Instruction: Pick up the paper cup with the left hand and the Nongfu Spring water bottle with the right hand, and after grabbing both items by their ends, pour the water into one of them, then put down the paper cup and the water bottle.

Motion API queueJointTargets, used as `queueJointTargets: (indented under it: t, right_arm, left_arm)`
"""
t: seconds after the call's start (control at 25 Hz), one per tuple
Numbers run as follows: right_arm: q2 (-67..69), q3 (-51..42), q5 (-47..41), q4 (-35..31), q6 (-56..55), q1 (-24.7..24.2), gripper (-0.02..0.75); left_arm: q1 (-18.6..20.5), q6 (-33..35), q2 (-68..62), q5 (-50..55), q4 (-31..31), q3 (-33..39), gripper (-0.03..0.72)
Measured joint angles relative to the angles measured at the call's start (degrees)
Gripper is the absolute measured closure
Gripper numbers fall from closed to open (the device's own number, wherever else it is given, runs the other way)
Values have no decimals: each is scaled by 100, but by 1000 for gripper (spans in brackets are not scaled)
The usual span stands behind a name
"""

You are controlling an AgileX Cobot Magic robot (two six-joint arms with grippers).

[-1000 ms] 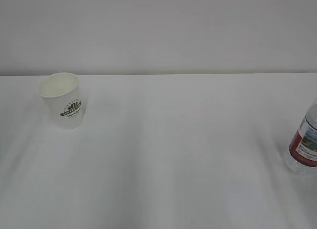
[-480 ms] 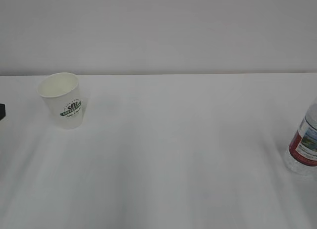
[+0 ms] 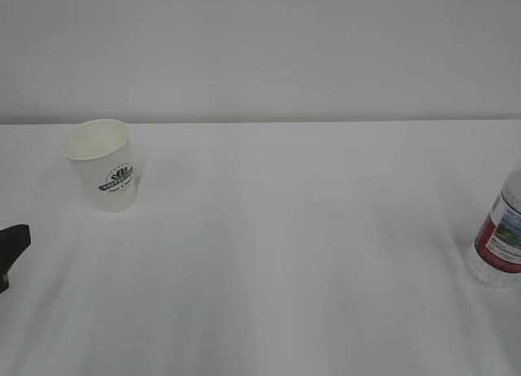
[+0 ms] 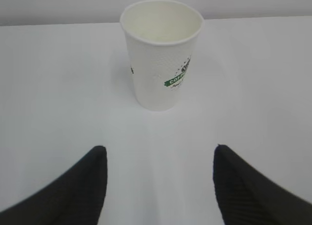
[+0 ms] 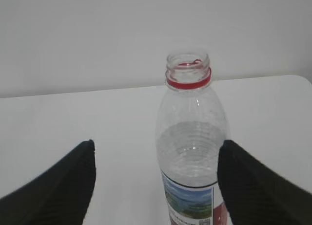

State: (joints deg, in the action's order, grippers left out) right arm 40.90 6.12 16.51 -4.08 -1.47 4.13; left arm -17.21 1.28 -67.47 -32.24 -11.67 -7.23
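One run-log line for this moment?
phase: approach | left hand: open, short of paper cup | right hand: open, bottle uncapped, ungripped

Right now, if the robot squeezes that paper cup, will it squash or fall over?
Probably a bit squashy: the paper cup looks thin-walled and seems empty inside, so a hard squeeze could dent it. It is likely very light, so a nudge from one finger of the open left gripper might slide or tip it, especially as its base is narrower than its rim.
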Motion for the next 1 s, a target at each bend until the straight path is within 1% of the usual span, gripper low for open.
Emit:
queueJointTargets:
  t: [0.2, 0.32, 0.56, 0.68, 0.84, 1.0]
  right_arm:
    - [0, -222, 119, -9, -115, 0, 150]
    - [0, -322, 147, 1, -195, 0, 150]
    - [5, -371, 158, 1, -232, 0, 150]
    - [247, -371, 194, 26, -253, 0, 150]
    - [811, -371, 453, 369, -436, 0, 150]
    - [1266, -371, 651, 706, -598, 0, 150]
  left_arm:
    - [-11, -128, -23, -574, -22, 359, 197]
    - [-11, -223, -23, -737, -22, 517, 202]
    - [-11, -299, -35, -811, 36, 723, 204]
    - [-11, -309, -211, -811, 54, 723, 211]
    - [-11, -354, -626, -905, 107, 723, 213]
    - [-11, -597, -1064, -1328, 331, 723, 219]
